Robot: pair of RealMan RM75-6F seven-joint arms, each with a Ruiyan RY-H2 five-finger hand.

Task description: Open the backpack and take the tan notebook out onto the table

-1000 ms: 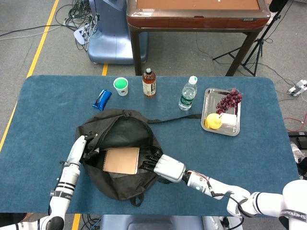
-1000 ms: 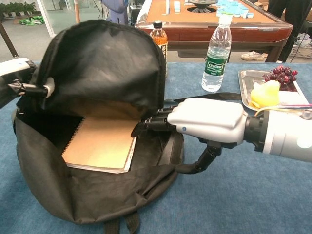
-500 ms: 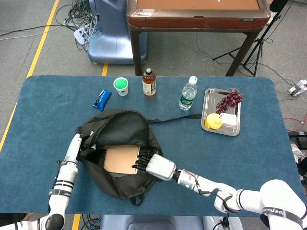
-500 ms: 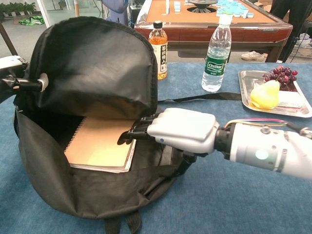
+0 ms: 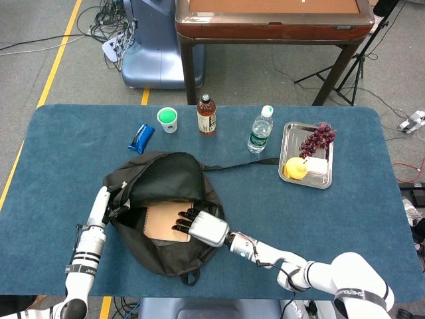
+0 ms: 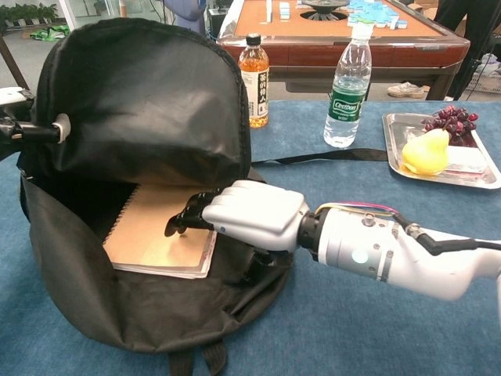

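Note:
The black backpack (image 5: 166, 259) lies open on the blue table, its flap (image 6: 149, 94) standing up. The tan spiral notebook (image 6: 149, 235) lies flat inside the opening and also shows in the head view as the notebook (image 5: 159, 222). My right hand (image 6: 246, 215) reaches in from the right, and its dark fingers (image 6: 184, 222) lie spread on the notebook's cover; the thumb is hidden. From the head view the right hand (image 5: 202, 228) covers the notebook's right edge. My left hand (image 6: 19, 125) holds the backpack's left rim and keeps the flap lifted; in the head view this left hand (image 5: 106, 203) sits at the bag's left side.
Along the far side stand a blue packet (image 5: 141, 137), a green-filled cup (image 5: 168, 119), a tea bottle (image 5: 206, 115) and a water bottle (image 5: 261, 130). A metal tray (image 5: 329, 169) at the right holds grapes and a yellow pear. A black strap (image 5: 242, 163) runs from the bag toward the tray.
My right hand has moved left, deeper into the backpack, from the notebook's right edge onto its cover. The left hand still holds the rim, with the flap slightly higher.

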